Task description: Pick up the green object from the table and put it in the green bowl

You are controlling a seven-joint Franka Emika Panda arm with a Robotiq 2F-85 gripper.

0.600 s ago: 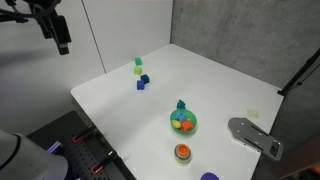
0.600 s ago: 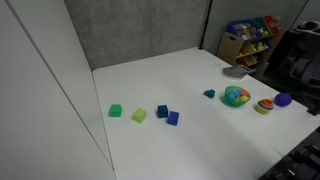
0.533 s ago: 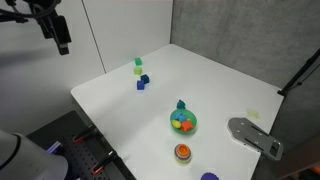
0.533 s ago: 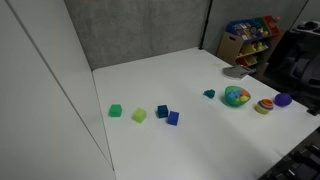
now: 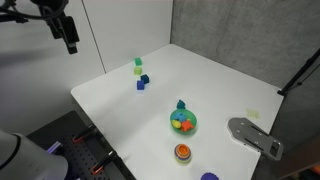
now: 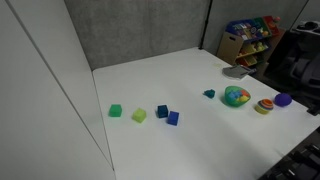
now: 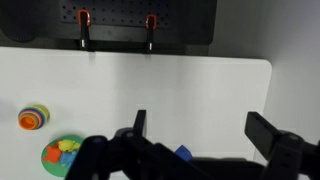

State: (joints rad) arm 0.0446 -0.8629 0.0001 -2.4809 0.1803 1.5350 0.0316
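Gripper (image 5: pixel 72 44) has shifted sideways above the table edge; we note its rigid black fingers spread wide. The squarish dark teal-green block (image 6: pixel 161 111) sits on the smooth white table (image 6: pixel 200 140), close to the round green bowl (image 6: pixel 244 101).

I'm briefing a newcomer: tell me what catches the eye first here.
The bright green bowl, filled with colourful pieces, stands out on the white table, with a small teal block just beside it. A row of small green and blue blocks lies farther off. The hand hangs open high up, away from them all.
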